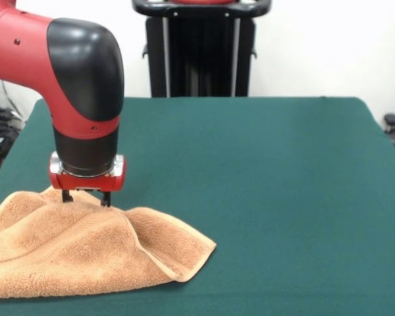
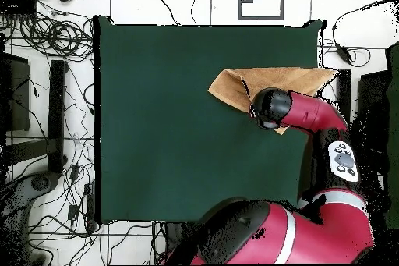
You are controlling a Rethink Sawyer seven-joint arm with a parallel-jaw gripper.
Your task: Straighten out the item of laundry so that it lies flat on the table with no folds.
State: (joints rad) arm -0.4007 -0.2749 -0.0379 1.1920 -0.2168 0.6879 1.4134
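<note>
Towel [image 1: 85,253] lies bunched at the near left corner of the table [image 1: 283,197] in the front view, one corner pointing right, a fold ridge running along its near-right side. The overhead view shows it spilling past the table edge. Just behind the ridge, the gripper [image 1: 86,197] presses straight down into the cloth's far crest; fingertips stand wide apart, tips sunk in terry, and they pinch no cloth. Most of the towel lies nearer than the gripper; its long axis runs left-right. Judgement: unfolding needs a pull toward open table, rightward.
</note>
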